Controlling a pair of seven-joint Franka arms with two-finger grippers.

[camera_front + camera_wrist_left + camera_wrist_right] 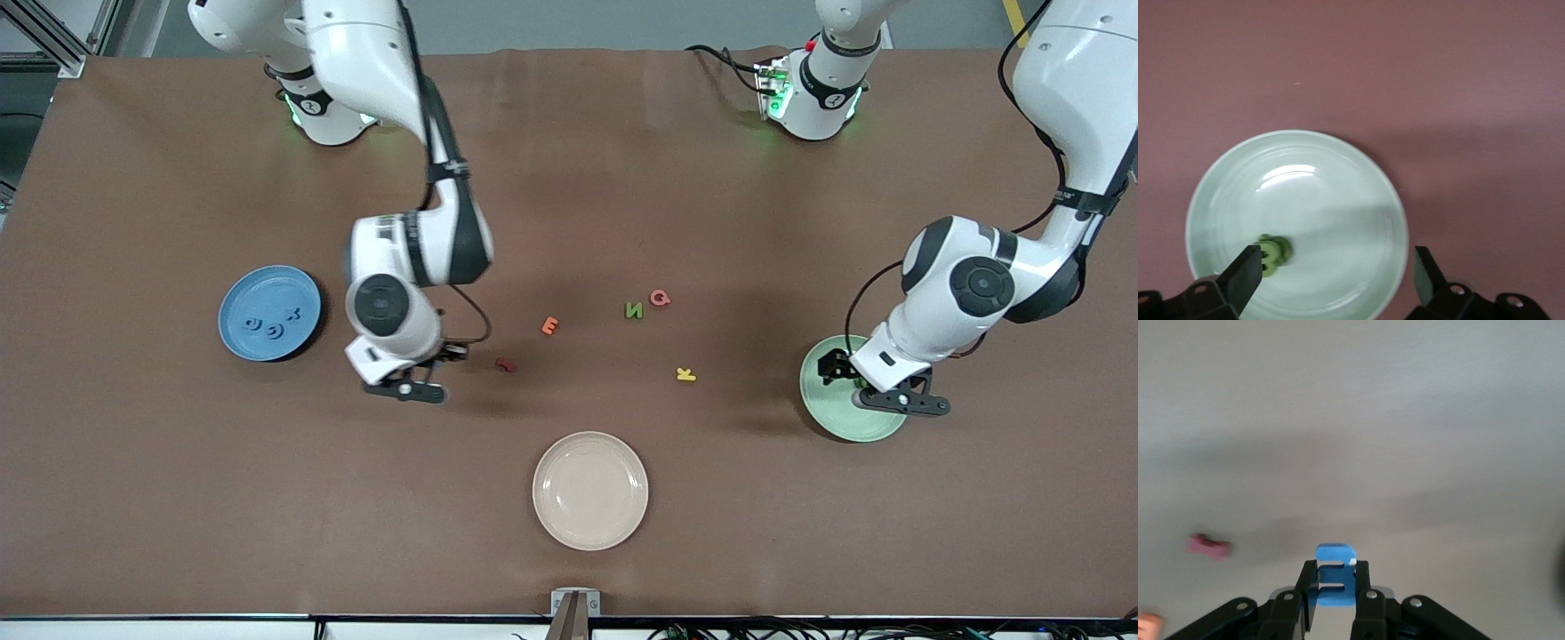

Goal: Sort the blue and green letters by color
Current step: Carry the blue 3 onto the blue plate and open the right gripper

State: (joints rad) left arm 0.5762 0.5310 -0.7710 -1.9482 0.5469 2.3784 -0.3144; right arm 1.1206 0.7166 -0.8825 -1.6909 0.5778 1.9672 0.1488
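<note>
Blue and green letters are spread over a brown table (178, 498). Three blue letters (271, 324) lie in the blue plate (233, 302) toward the right arm's end of the table. A fourth blue letter (1335, 583) is pinched between the closed fingers of the right gripper (1335, 597), which hangs in the air over bare table between the blue plate and a dark red letter (506, 364). The left gripper (1338, 273) hovers over the pale green plate (1225, 193) toward the left arm's end of the table, its fingers spread wide and holding nothing. In that plate lies a small cluster of green letters (1273, 253); how many are there cannot be told. One green letter N (633, 310) still lies on the table near the middle, just beside a pink letter (660, 298). An orange letter E (550, 325) and a yellow letter K (685, 374) lie near them. A cream plate (590, 533) sits nearer the front camera than all the letters.
</note>
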